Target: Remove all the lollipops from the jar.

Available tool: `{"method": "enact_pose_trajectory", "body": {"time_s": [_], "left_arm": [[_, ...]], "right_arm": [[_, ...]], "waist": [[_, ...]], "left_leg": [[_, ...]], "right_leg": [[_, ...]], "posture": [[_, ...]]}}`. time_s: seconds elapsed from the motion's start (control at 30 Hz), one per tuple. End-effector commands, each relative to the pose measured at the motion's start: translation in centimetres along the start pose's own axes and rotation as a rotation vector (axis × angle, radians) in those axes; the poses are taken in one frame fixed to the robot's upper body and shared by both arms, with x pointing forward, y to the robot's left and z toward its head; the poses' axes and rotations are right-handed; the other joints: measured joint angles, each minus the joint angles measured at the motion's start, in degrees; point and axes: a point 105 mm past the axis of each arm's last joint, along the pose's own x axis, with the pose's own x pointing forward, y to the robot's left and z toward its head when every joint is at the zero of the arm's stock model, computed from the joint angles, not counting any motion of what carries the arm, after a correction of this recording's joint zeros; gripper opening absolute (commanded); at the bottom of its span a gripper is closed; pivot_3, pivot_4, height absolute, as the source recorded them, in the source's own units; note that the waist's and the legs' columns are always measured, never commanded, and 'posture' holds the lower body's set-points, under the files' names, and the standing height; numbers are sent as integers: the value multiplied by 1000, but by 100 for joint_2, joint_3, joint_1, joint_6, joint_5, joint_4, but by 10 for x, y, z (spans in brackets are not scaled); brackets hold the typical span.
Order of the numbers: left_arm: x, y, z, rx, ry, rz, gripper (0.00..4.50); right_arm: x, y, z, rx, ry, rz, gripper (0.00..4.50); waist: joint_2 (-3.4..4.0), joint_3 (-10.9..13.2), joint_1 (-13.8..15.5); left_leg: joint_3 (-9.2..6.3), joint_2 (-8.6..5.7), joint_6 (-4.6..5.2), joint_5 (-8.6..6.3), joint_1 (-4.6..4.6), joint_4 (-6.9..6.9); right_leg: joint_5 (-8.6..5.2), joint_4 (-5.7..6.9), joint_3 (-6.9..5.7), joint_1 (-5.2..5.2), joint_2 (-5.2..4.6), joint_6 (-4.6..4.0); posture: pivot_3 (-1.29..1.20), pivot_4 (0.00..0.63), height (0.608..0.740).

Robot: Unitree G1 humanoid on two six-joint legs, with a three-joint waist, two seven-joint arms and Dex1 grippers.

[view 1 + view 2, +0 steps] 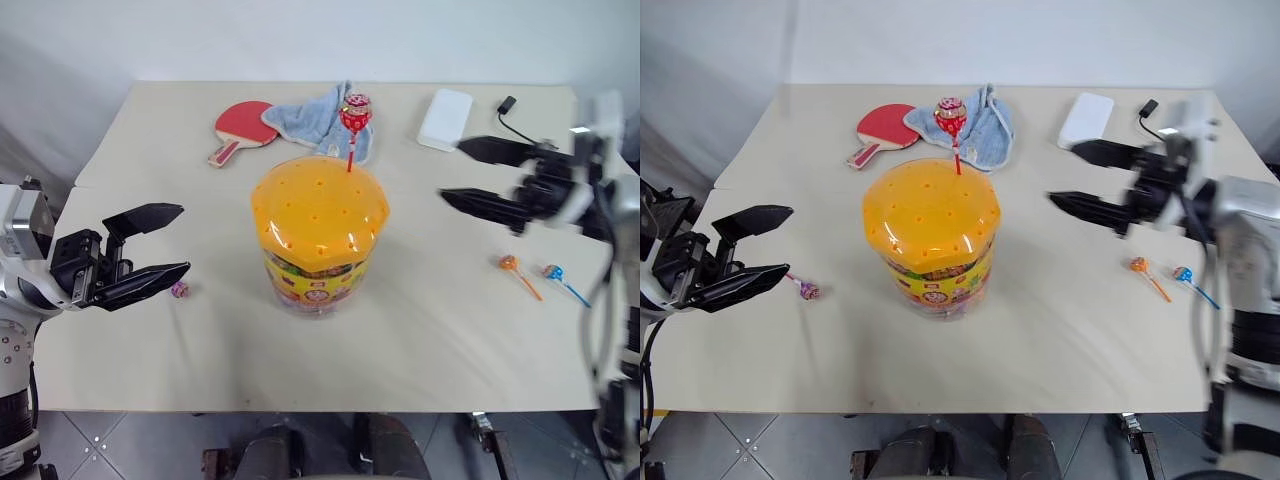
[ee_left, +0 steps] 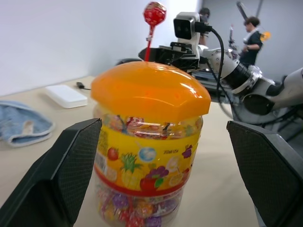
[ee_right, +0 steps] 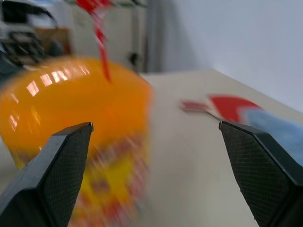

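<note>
The jar (image 1: 318, 235), a clear tub with a domed orange lid, stands mid-table. One red-wrapped lollipop (image 1: 355, 112) sticks upright from a hole at the lid's far edge. Three more lollipops lie on the table: a purple one (image 1: 179, 289) left of the jar, and an orange one (image 1: 509, 263) and a blue one (image 1: 553, 272) to its right. My left gripper (image 1: 183, 239) hovers open to the left of the jar, near the purple lollipop. Open and empty, my right gripper (image 1: 452, 170) hangs to the right of the jar, pointing at the lid and the standing lollipop (image 2: 154, 13).
A red table-tennis paddle (image 1: 243, 124) and a blue cloth (image 1: 320, 120) lie behind the jar. A white box (image 1: 446, 118) and a black plug with cable (image 1: 507, 105) sit at the far right. People stand in the background (image 2: 251, 28).
</note>
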Motion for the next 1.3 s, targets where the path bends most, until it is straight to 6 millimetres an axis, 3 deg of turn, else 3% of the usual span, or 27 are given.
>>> {"method": "enact_pose_trajectory", "body": {"time_s": [0.03,0.17,0.27,0.63,0.8,0.9,0.97,1.0,1.13,1.2,1.3], "left_arm": [[1,-4,14,46,-44,-1,4500],[1,-7,14,46,-61,11,4500],[1,-8,14,42,-77,23,4500],[5,-10,11,36,-79,15,4500],[10,-12,7,28,-51,-34,4500],[12,-19,-3,24,44,-94,4500],[14,-25,-11,19,99,-137,4500],[15,-28,-14,14,118,-159,4500],[19,-35,-21,9,152,-203,4500],[20,-35,-24,4,148,-208,4500],[20,-36,-26,-7,150,-212,4500]], "right_arm": [[24,12,16,-64,-54,73,4462],[41,17,19,-20,-80,111,4462],[47,21,23,1,-97,144,3903],[47,15,37,26,-164,126,104],[17,-7,67,-37,-270,-10,47],[-21,-28,67,-75,-142,-147,47],[-85,-61,29,-100,264,-401,47],[-114,-67,16,-98,415,-477,47],[-184,-72,-19,19,677,-657,47],[-223,-69,-49,64,865,-756,47],[-260,-61,-83,94,1034,-840,47]], "waist": [[-2,-1,57],[-14,-3,56],[-14,-3,46],[-14,-3,34],[-14,-3,44],[-15,-2,66],[-13,-2,93],[-15,-3,138],[-23,-7,49],[-19,-5,-16],[-11,-4,-97]], "left_leg": [[0,-5,4,-3,-2,0],[3,-17,18,-8,-2,5],[3,-17,20,-7,-2,5],[19,-7,14,-2,8,5],[20,-9,14,-2,5,4],[15,-10,14,-2,2,3],[19,-14,17,-3,0,1],[17,-20,22,-5,-2,0],[46,-17,32,-13,1,-7],[65,-5,31,-12,8,-5],[67,0,19,-4,20,-6]], "right_leg": [[0,-2,-1,0,0,0],[5,-5,-6,6,-4,9],[6,-7,-7,8,-2,11],[6,-2,-5,7,6,11],[6,-3,-8,5,6,10],[6,-5,-7,6,5,11],[6,-13,-8,7,4,11],[5,-15,-8,6,0,12],[8,-40,-9,9,0,22],[10,-38,-9,8,8,25],[7,-16,-5,7,4,20]], "posture": [[0,150,740],[0,150,740],[0,150,740],[0,150,740],[0,150,740],[0,150,740],[0,150,740],[0,150,740],[0,150,740],[0,150,740],[0,150,740]]}}
